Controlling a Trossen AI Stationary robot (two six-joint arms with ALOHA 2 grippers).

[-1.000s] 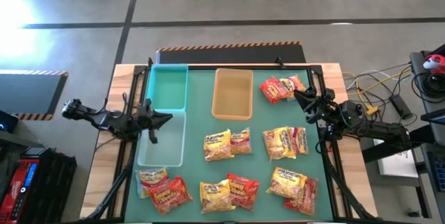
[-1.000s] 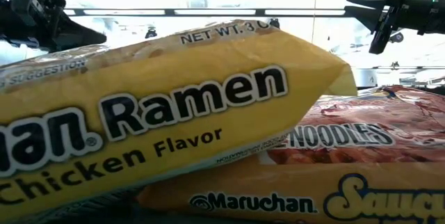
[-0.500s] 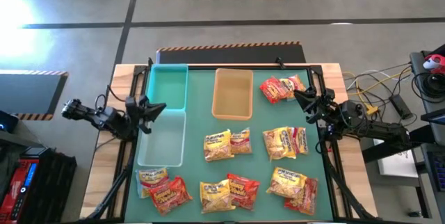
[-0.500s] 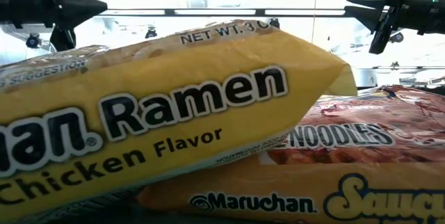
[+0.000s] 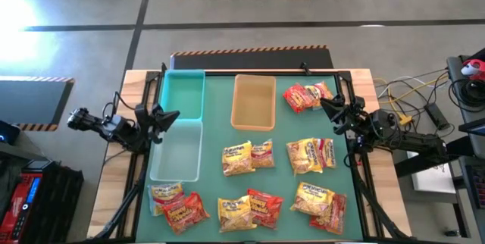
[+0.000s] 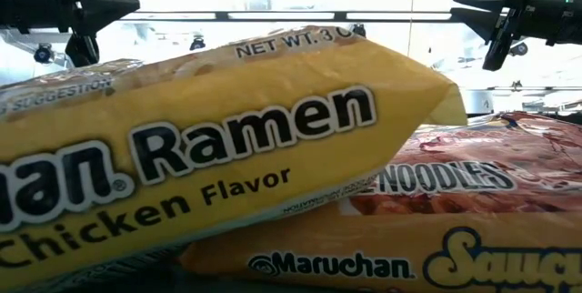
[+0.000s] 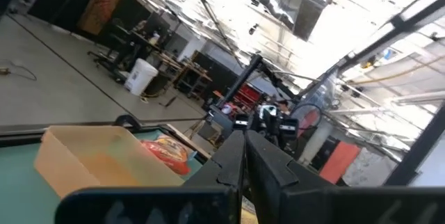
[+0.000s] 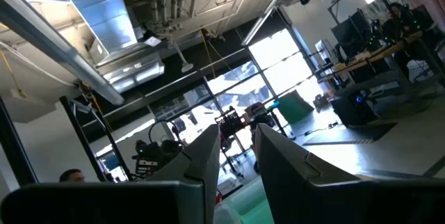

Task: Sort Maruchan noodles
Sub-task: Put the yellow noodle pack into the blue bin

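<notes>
While the low camera was almost blocked by a yellow chicken packet (image 6: 209, 156) lying on a red one (image 6: 473, 175), the Maruchan noodles (image 5: 248, 158) lay in overlapping pairs across the green mat (image 5: 220, 134) (none in a tray). Farther back sat the clear tray (image 5: 178, 151), teal tray (image 5: 184, 94) and tan tray (image 5: 254, 101). The left gripper (image 5: 168, 119) hovered at the clear tray's edge, fingers apparently pressed together; the right gripper (image 5: 327, 107), slightly parted, hung beside the far-right packets (image 5: 307, 95)

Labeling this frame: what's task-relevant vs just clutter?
Job:
Maruchan noodle packets, yellow and red, in pairs across the green mat
teal tray
clear tray
tan tray

Lying about:
cables off the table's right edge
</notes>
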